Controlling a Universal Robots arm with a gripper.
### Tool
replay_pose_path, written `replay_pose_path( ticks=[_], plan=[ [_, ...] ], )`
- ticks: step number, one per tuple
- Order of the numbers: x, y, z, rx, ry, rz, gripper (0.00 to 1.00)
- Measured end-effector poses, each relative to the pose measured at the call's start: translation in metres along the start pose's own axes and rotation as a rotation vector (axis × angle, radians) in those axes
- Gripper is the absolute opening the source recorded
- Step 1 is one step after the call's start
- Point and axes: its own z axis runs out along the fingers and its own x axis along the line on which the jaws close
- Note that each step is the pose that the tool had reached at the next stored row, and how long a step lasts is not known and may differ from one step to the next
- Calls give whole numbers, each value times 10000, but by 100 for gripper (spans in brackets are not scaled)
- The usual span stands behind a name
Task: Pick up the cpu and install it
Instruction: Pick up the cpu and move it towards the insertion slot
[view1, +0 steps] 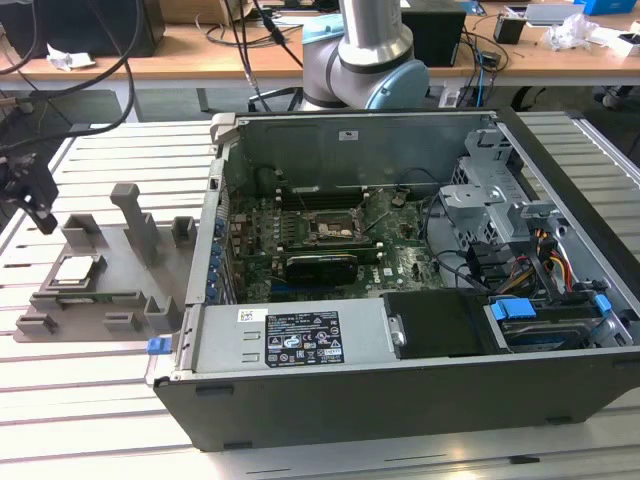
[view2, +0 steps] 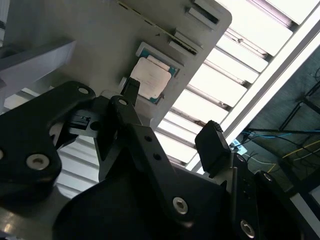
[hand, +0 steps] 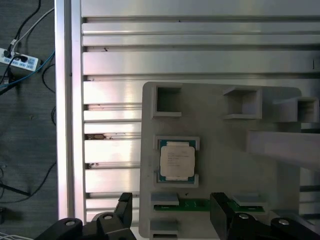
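The cpu (view1: 76, 269) is a small silvery square chip lying flat in a recess of the grey fixture tray (view1: 130, 262), at the exterior view's left of the open computer case. Both wrist views show the cpu (view2: 152, 80) (hand: 177, 160) seated in its pocket on the tray (hand: 225, 145). My gripper (view1: 40, 212) hovers above the tray's far left end, apart from the chip. It is open, its black fingers (view2: 215, 146) (hand: 125, 206) spread wide with nothing between them. The dark motherboard socket (view1: 331, 229) sits inside the case.
The open computer case (view1: 400, 400) fills the middle and right of the ribbed metal table (view1: 90, 400), with a power supply (view1: 295, 340) along its front and drive cages (view1: 480, 200) at the right. Upright posts (view1: 135, 215) rise from the tray. A cluttered desk (view1: 200, 45) stands behind.
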Motion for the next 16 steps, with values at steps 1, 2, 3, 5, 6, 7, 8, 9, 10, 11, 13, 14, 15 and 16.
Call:
replay_pose_path(
  ticks=[1,2,3,5,6,7,8,9,10,11,13,14,15,16],
  plan=[
    [0,0,6,0,0,0,72],
    [0,0,15,1,1,0,72],
    [1,0,21,0,1,0,72],
    [1,0,40,0,0,0,72],
    [1,0,46,0,1,0,72],
    [1,0,52,0,0,0,72],
    [1,0,57,0,0,0,72],
    [2,0,69,0,0,0,72],
    [2,-1,77,0,0,0,72],
    [2,-1,83,0,0,0,72],
    [2,-1,99,0,0,0,72],
    [2,-1,106,0,0,0,72],
    [3,-1,113,-1,0,0,72],
    [3,-1,118,0,1,0,72]
  ],
)
